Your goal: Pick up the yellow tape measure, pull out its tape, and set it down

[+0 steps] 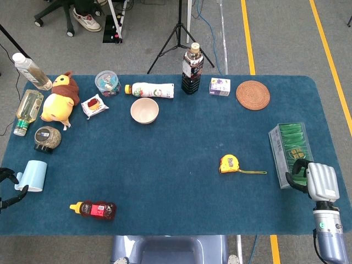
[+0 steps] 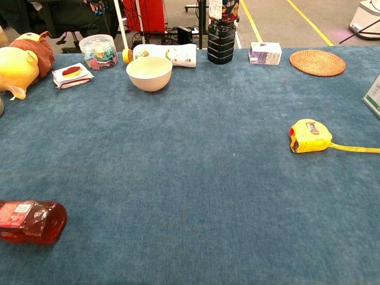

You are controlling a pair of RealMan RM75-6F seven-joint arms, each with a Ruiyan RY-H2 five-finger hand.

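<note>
The right hand (image 1: 320, 180) sits at the table's right edge in the head view, showing mostly its silver back; its dark fingers (image 1: 297, 171) curl inward beside the clear box of green packets (image 1: 291, 151), with nothing visible in them, though the palm side is hidden, so whether they touch the box cannot be told. Well apart from those fingers, toward the table's middle, the yellow tape measure (image 1: 227, 164) lies alone on the dark blue tablecloth (image 1: 181, 181), with a short length of yellow tape (image 1: 253, 172) pulled out and pointing toward the right hand; in the chest view the tape runs off the frame's right edge. The left hand (image 1: 6, 186) is mostly cut off at the left border of the head view: only a few dark fingertips show, spread apart, holding nothing, just beside a pale blue mug (image 1: 34, 175) lying on its side. The chest view shows neither hand. Nearer the front edge from the left fingers lies a red-filled bottle (image 1: 93, 209), partly cropped in the chest view. Farther away stand a cream bowl (image 1: 144, 110), a yellow plush duck (image 1: 58, 102) and a round woven coaster (image 1: 253, 94).
</note>
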